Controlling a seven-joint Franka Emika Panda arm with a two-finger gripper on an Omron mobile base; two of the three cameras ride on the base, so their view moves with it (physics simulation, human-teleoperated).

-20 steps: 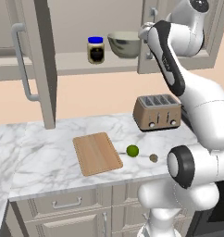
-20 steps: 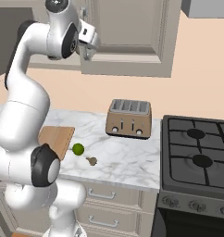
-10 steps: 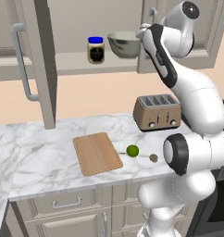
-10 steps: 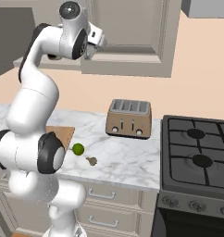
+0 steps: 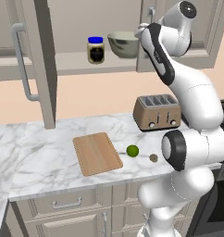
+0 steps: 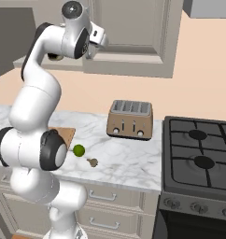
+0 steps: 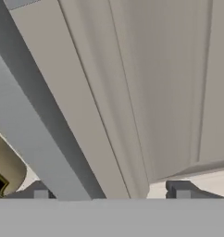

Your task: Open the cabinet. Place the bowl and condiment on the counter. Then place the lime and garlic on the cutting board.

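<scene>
The cabinet's left door [image 5: 42,69] stands swung open; its right door [image 6: 133,32] is closed. On the shelf inside stand the blue-lidded condiment [image 5: 96,49] and the pale bowl [image 5: 123,44]. My gripper [image 5: 144,31] is up at the right door's inner edge, just right of the bowl and level with that door's bar handle [image 5: 151,11]. In the hand view my gripper [image 7: 109,189] is open, its tips wide apart astride a grey bar [image 7: 44,139] and the door's edge. On the counter [image 5: 44,171] lie the cutting board [image 5: 96,152], lime [image 5: 132,150] and garlic [image 5: 153,158].
A toaster [image 5: 156,112] stands on the counter behind the lime, right under my arm. A gas stove [image 6: 199,158] adjoins the counter on the right. Drawer fronts [image 5: 67,203] run below the counter edge.
The arm's upper links have swung up and over toward the cabinet. The hand has edged closer to the right door's edge. Things on the shelf and counter have not moved.
</scene>
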